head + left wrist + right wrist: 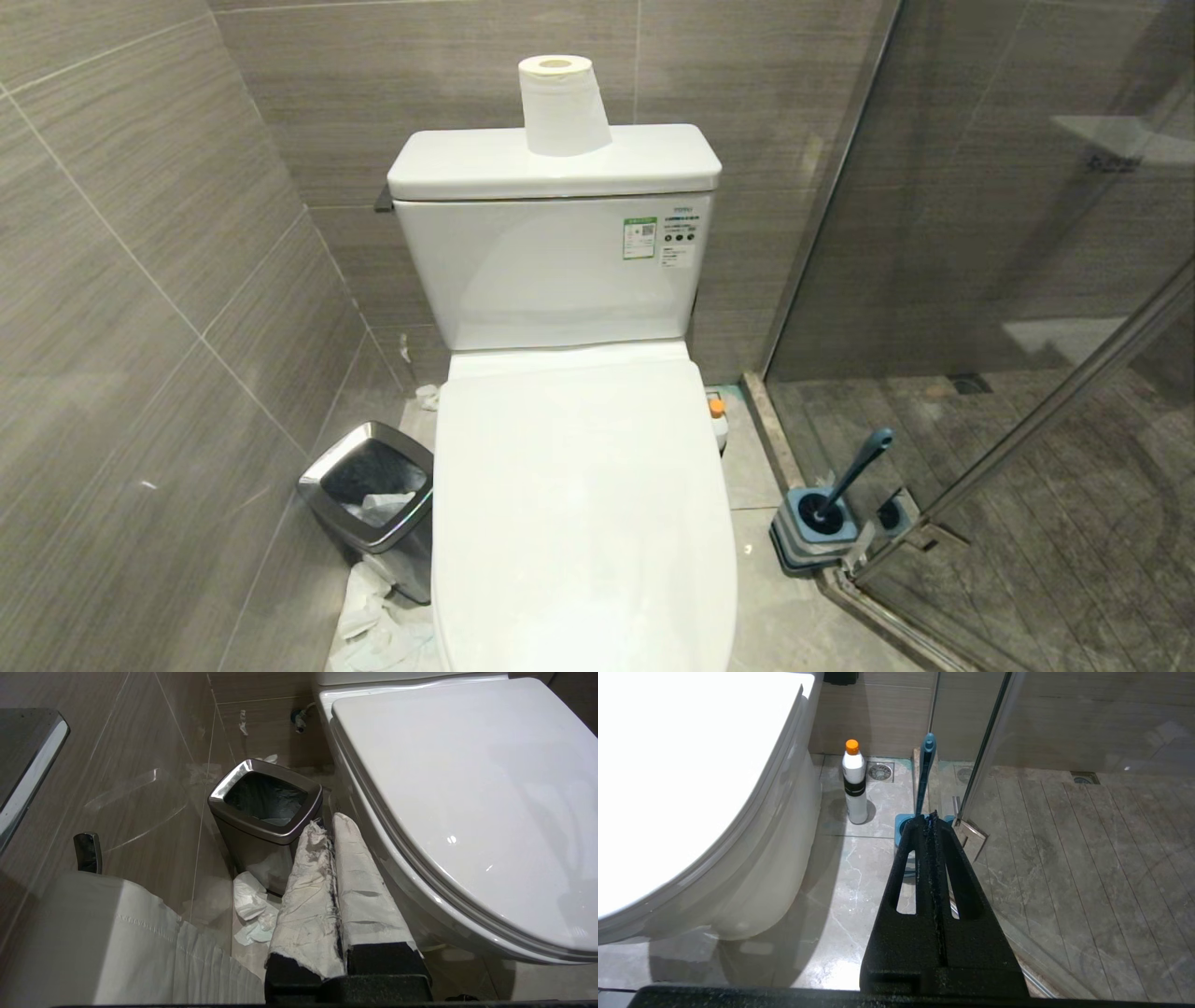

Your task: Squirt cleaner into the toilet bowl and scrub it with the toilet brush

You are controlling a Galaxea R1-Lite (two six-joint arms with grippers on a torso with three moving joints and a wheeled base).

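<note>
The white toilet bowl (579,504) fills the middle of the head view with its lid down, so the basin is hidden. The cleaner (855,783), a white bottle with an orange cap, stands on the floor at the toilet's right side; only its top (717,420) peeks out in the head view. Further right, the teal toilet brush (854,474) leans in its square blue holder (815,532) by the shower door. My left gripper (327,820), wrapped in white tape, hangs shut and empty between toilet and bin. My right gripper (927,820) is shut and empty, well short of the brush.
A steel-rimmed bin (372,499) stands left of the toilet with crumpled paper (378,625) on the floor beside it. A paper roll (563,105) sits on the cistern. The glass shower door (1027,373) bounds the right; a tiled wall bounds the left.
</note>
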